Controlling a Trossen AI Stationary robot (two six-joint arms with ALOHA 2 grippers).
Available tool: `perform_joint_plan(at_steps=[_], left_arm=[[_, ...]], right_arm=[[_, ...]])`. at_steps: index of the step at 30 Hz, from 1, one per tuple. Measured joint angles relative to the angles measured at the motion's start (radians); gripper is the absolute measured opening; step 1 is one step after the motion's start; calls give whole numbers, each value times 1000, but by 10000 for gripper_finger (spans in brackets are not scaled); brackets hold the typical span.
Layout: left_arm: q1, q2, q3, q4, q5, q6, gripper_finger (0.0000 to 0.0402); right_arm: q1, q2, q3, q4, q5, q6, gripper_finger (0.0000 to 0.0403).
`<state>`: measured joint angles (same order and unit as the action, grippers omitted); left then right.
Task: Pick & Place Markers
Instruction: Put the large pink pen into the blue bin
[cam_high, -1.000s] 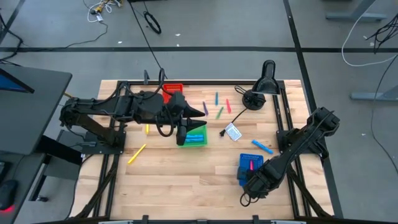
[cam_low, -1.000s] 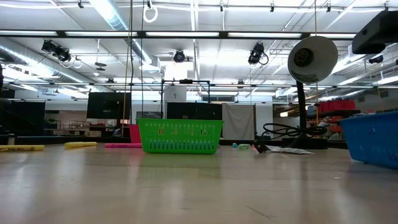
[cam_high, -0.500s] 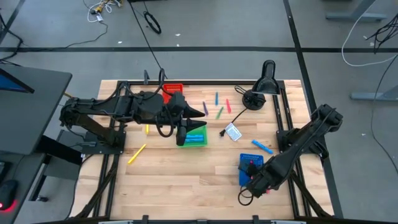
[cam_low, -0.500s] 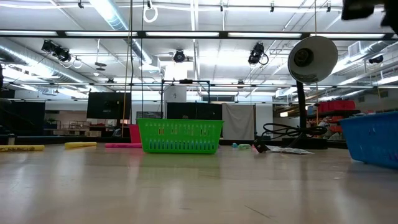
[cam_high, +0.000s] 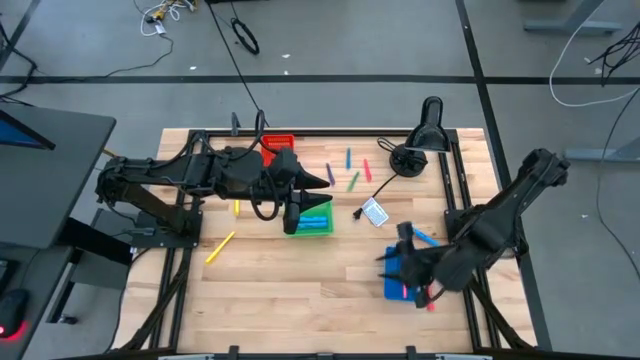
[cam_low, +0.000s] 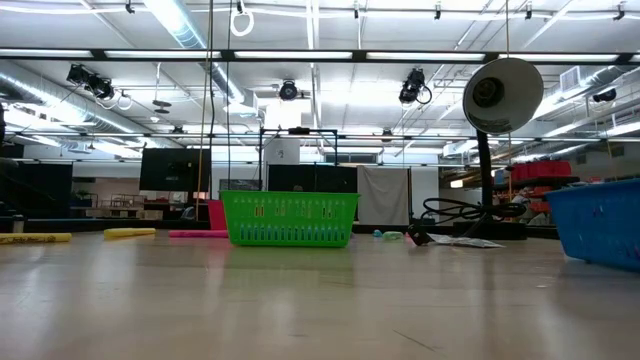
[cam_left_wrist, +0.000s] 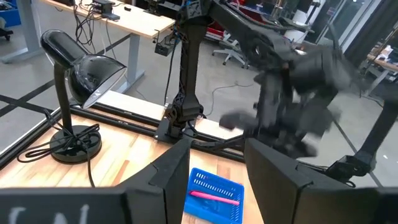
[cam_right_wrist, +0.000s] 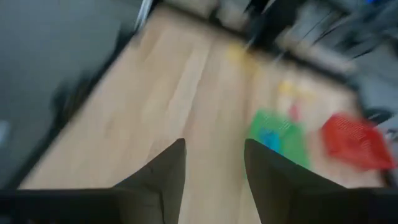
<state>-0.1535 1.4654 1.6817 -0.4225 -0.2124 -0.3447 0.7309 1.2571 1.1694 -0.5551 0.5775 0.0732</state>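
A: Where the markers lie loose on the wooden table (cam_high: 300, 290), which can be told apart?

B: From above, a yellow marker (cam_high: 220, 247) near the left arm's base, a second yellow marker (cam_high: 237, 207) beside that arm, then a purple marker (cam_high: 330, 173), a blue marker (cam_high: 348, 158), a green marker (cam_high: 353, 181) and a red marker (cam_high: 367, 171) grouped toward the far edge. All are short thin sticks.

A: And the containers?

B: The blue tray (cam_high: 398, 272) holds a pink marker (cam_left_wrist: 214, 195), seen clearly from the left wrist. The green tray (cam_high: 315, 222) shows something blue inside; what it is cannot be told. The red tray (cam_high: 277, 142) is partly covered by the left arm, its contents hidden. Another blue marker (cam_high: 421, 236) lies just beside the blue tray.

A: The grippers?

B: The left gripper (cam_high: 292, 222) hangs over the green tray, its fingers (cam_left_wrist: 171, 177) apart with nothing between them. The right gripper (cam_high: 392, 252) sits above the blue tray, its fingers (cam_right_wrist: 165, 174) likewise apart and empty.

A: What is hard to read?

B: The right wrist view is smeared; only green and red tray shapes show. At table height the green tray (cam_low: 289, 219) stands centre, the blue tray (cam_low: 598, 220) is cut off by the edge, and yellow markers (cam_low: 35, 238) lie flat. A desk lamp (cam_high: 418, 135) and a small white-and-blue card (cam_high: 375, 212) are near the far right corner.
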Motion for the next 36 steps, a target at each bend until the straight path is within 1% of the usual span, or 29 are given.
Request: perform_joint_plan(at_steps=[4, 7, 10, 13, 17, 21, 24, 26, 28, 31, 34, 36], left_arm=[[0, 0, 0, 2, 0, 0, 162], [0, 0, 0, 0, -1, 5, 162], [0, 0, 0, -4, 0, 23, 164], [-1, 0, 0, -22, 6, 49, 174], [-3, -9, 1, -91, 39, 48, 208], [11, -16, 1, -270, 53, 50, 261], [39, -27, 2, -372, 112, 80, 300], [55, -39, 1, -463, 153, 94, 318], [71, -47, 2, -549, 181, 106, 328], [91, -60, 1, -738, 182, 139, 331], [116, -58, 1, -871, 175, 155, 332], [134, -58, 1, -928, 179, 161, 332]], right_arm=[[-35, -52, 0, 224, 88, 0, 165], [-75, -71, 0, 384, 99, 27, 165], [-112, -73, 2, 502, 91, 31, 165], [-148, -72, 2, 559, 49, 34, 165], [-177, -72, 2, 603, 6, 30, 165], [-196, -72, 2, 634, 5, -15, 165], [-216, -72, 2, 634, 4, -38, 165], [-232, -72, 2, 633, 5, -35, 165], [-246, -72, 2, 630, 5, -29, 165], [-263, -71, 2, 630, 5, -29, 165], [-276, -71, 2, 630, 5, -47, 165], [-284, -71, 1, 630, 5, -56, 165]])
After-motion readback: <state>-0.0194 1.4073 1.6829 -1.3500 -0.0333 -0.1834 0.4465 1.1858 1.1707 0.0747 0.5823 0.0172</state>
